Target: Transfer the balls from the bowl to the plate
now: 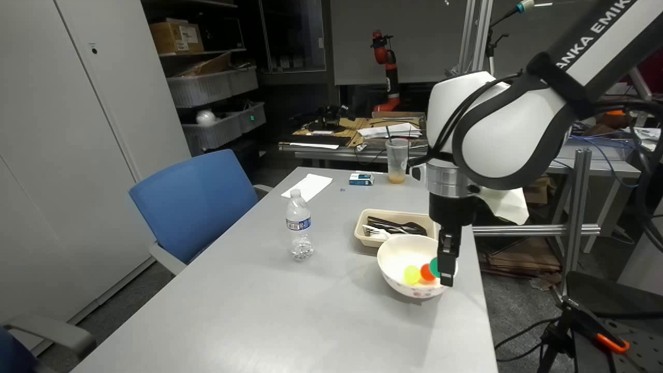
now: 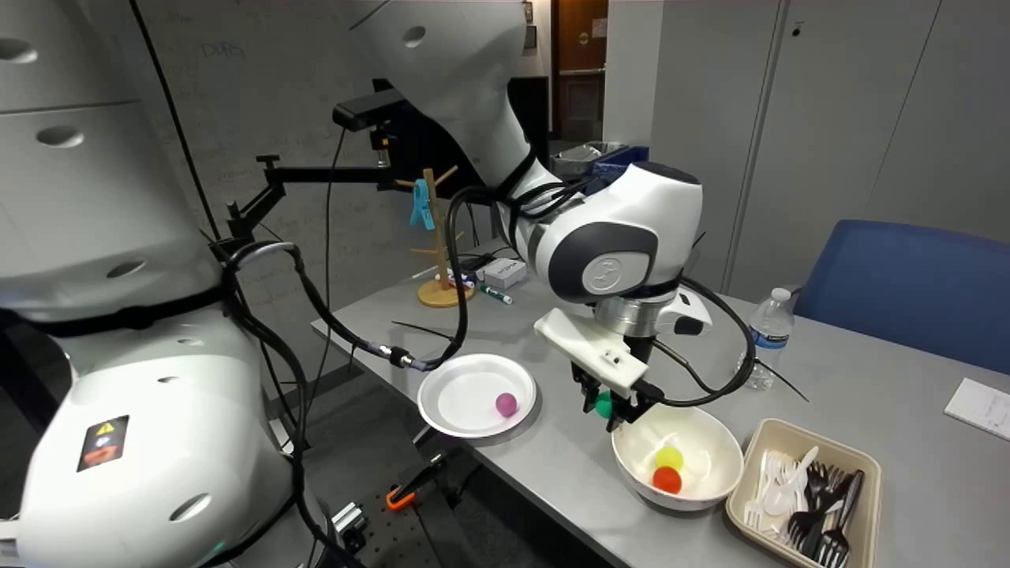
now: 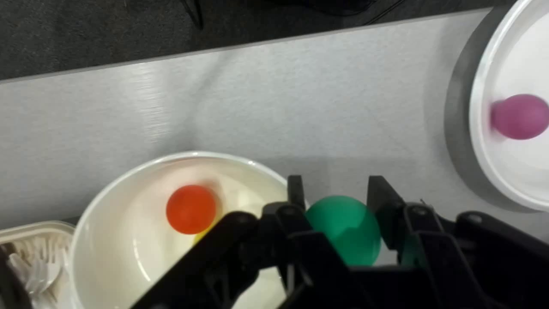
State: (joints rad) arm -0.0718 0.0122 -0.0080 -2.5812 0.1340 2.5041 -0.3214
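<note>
Grips green ball (image 3: pixel 344 231) in pincer (image 3: pixel 338 198), near rim of bowl (image 2: pixel 708 457). Has red ball (image 2: pixel 667 480), yellow ball (image 2: pixel 669 457) inside, purple ball (image 2: pixel 506 405) on plate (image 2: pixel 458 394). Reads "ANKA EMIKA" along arm (image 1: pixel 518 129); can't make out bottle label (image 1: pixel 299 224).

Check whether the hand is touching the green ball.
Touching. The wrist view shows the green ball squeezed between the fingers of the hand, meeting both; an exterior view also shows it gripped there, by the bowl.
</note>
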